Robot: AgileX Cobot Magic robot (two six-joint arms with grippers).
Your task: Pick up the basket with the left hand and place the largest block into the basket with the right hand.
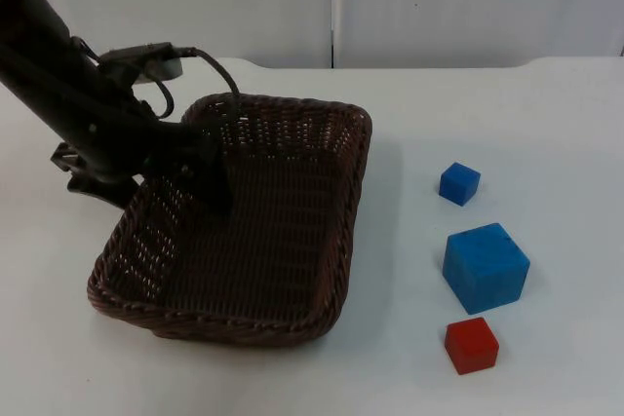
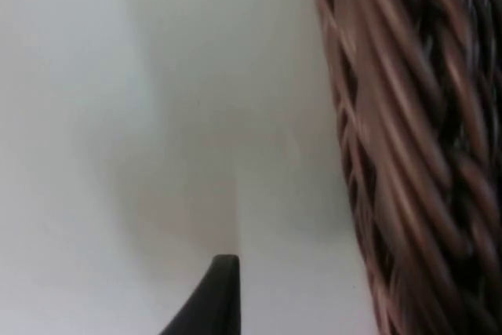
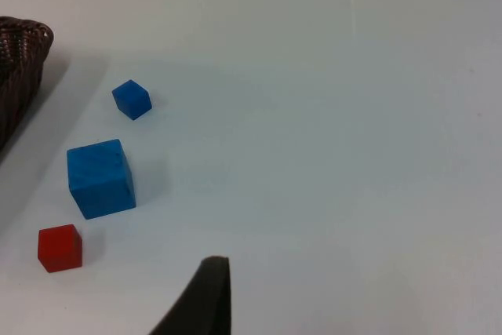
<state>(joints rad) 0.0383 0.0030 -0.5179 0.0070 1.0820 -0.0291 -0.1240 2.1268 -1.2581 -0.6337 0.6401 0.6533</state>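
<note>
Left gripper [image 1: 200,177] straddles the wicker basket [image 1: 283,241] left wall near the table's left edge; not clamped. Confirm clamp before lifting, keep level. Large blue block [image 1: 486,267] near right edge; right arm waits.

Top and right wrist views share the blue block [image 1: 486,267].

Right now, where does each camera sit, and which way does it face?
Top view: fixed above, facing down and forward; left tool at the wicker basket rim, its arm showing.
Left wrist view: along that tool; basket wall, one fingertip.
Right wrist view: waiting arm; large blue block, small blue block, red block.
Shared: blocks, basket.
</note>
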